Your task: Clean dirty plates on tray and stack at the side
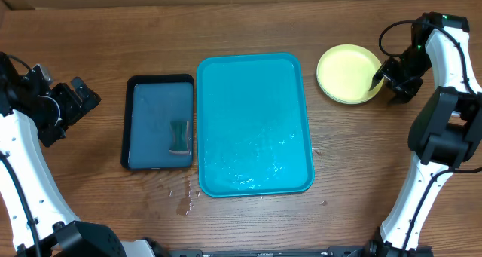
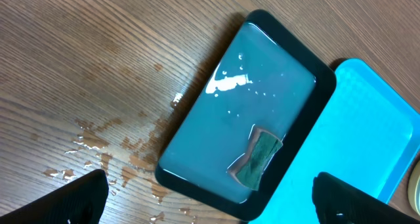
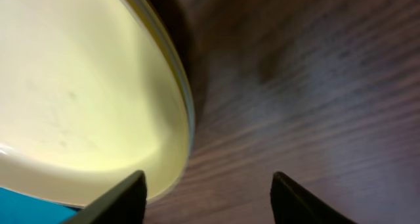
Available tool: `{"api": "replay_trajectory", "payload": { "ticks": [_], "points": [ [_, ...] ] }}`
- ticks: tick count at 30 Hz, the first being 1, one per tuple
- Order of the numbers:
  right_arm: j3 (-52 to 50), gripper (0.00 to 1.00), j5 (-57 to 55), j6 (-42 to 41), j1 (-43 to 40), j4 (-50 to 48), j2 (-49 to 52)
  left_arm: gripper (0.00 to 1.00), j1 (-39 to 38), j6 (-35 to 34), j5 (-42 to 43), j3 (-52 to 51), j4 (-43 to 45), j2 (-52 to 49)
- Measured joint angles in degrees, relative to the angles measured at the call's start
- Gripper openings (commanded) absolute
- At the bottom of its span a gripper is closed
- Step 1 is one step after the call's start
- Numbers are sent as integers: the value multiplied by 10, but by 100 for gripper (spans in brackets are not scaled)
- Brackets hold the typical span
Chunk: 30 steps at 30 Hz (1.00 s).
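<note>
The tray (image 1: 254, 121) lies bare and the plates (image 1: 348, 74) sit stacked far right, so the right end effector (image 3: 209, 194) hangs open beside their rim, apparently finished.

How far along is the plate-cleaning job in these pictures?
Done: the plates sit beside the teal tray, a yellow one on top; the tray holds only water. In hand: the right gripper, open, is at their rim. Left: apparently only pulling that arm away; the left gripper hangs open.
</note>
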State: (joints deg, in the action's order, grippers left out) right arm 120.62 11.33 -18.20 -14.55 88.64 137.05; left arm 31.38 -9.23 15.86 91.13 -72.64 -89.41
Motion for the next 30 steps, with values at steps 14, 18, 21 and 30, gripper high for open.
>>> {"api": "replay_trajectory", "payload": {
  "ticks": [14, 18, 21, 30],
  "points": [
    [40, 54, 108, 126, 68, 85, -73, 100, 0, 0, 0, 0, 0, 0],
    [33, 51, 91, 127, 133, 83, -82, 100, 0, 0, 0, 0, 0, 0],
    [5, 45, 77, 127, 171, 82, -82, 100, 0, 0, 0, 0, 0, 0],
    [-76, 38, 47, 123, 217, 29, -82, 100, 0, 0, 0, 0, 0, 0]
  ]
}}
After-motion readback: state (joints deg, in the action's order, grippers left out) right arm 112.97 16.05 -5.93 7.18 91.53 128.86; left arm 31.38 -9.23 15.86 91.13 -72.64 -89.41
